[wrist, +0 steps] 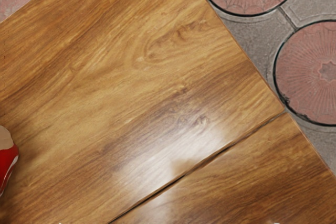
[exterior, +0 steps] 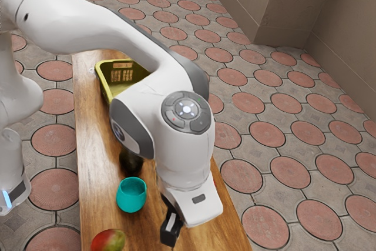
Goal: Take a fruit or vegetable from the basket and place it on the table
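Observation:
In the exterior view my gripper [exterior: 170, 230] hangs over the near part of the table, with one dark finger showing below the hand. Two small light tips stand far apart at the wrist view's lower edge, so it is open, with nothing seen between them. The yellow-green basket [exterior: 106, 85] sits at the table's far end, partly behind the arm; its contents are hidden. A dark, avocado-like fruit [exterior: 130, 161] lies on the wooden table [exterior: 97, 145], partly covered by the arm. A red and green mango-like fruit [exterior: 107, 240] rests near the exterior view's bottom edge.
A teal cup [exterior: 131, 194] stands on the table between the two fruits, beside my hand. A red and tan object [wrist: 6, 161] is partly visible in the wrist view. The table's edge [wrist: 239, 45] borders the tiled floor.

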